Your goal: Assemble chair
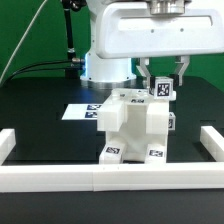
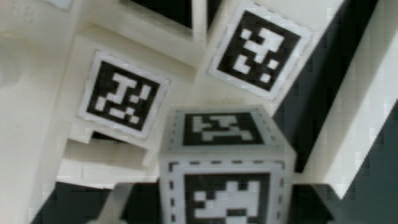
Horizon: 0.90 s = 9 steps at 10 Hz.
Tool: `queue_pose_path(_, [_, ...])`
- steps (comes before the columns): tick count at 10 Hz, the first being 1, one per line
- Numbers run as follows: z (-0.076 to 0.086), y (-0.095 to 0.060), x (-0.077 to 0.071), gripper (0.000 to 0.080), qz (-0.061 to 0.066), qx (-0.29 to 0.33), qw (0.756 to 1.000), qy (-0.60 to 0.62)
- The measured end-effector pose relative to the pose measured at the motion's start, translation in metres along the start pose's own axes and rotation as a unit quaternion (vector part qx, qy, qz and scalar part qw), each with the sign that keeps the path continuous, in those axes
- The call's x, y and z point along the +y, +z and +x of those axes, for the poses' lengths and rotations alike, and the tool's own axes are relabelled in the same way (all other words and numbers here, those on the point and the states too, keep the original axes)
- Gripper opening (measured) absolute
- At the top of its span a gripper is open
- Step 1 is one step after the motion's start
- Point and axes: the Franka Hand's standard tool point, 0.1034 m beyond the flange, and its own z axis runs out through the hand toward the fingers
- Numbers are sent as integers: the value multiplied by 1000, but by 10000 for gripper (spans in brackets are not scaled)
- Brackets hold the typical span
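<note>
The chair is seen at the centre of the exterior view, just behind the border wall. Its tagged part, right of centre in the upper half, is straddled by the gripper; whether it is clamped cannot be told. Were that part forced off-axis, a joint could be jammed or the chair tipped.

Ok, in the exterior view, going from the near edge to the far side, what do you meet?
First the low white wall → chair → marker board → robot base.
</note>
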Motion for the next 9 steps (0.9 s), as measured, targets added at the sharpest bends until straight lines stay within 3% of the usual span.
queue_pose_path(4, [2,1,-3,285,1,1,982,190])
queue_pose_path(7, [2,1,-9,285,3,-4,926,377])
queue_pose_path(9, [1,2,-7,285,14,-12,881,473])
